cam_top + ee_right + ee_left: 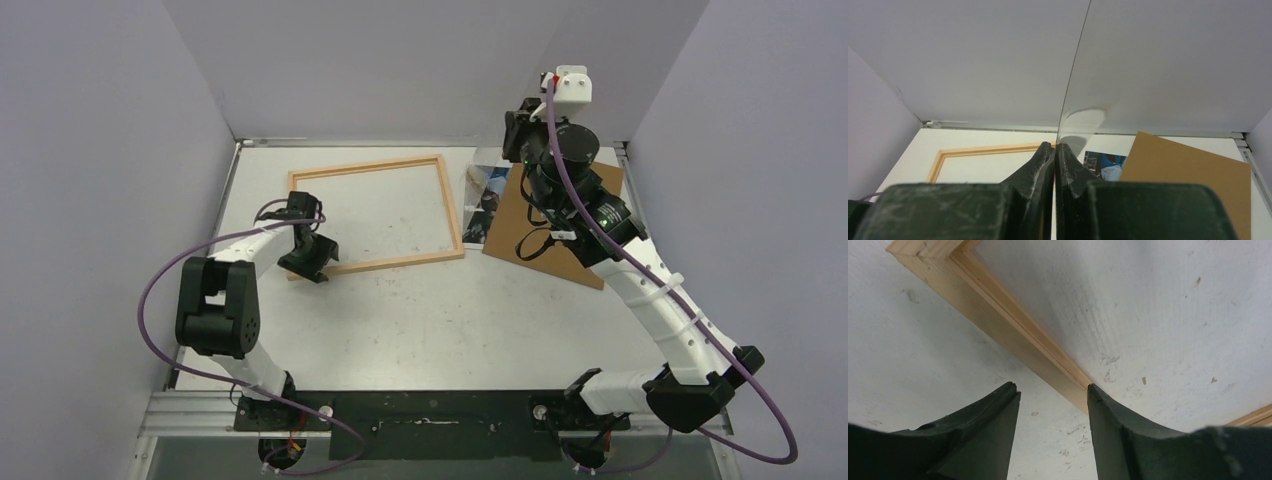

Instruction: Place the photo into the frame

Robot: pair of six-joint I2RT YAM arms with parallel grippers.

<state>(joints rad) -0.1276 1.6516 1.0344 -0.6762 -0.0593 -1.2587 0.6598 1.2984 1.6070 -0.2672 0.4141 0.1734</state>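
The light-wood frame (365, 167) lies flat on the table at the back left. My left gripper (305, 262) hangs over the frame's near left corner. In the left wrist view the frame (998, 320) runs diagonally down to the right fingertip, and the left gripper (1053, 390) is open with part of the frame between its jaws. The photo (478, 205) lies to the right of the frame, partly under a brown backing board (520, 225). My right gripper (518, 122) is raised above the photo (1103, 162). The right gripper (1055, 145) is shut on the edge of a clear pane (1083, 120).
The backing board (1188, 170) lies tilted at the back right, beneath the right arm. White walls enclose the table at the back and on both sides. The arm bases stand on the black rail (430, 412) at the near edge.
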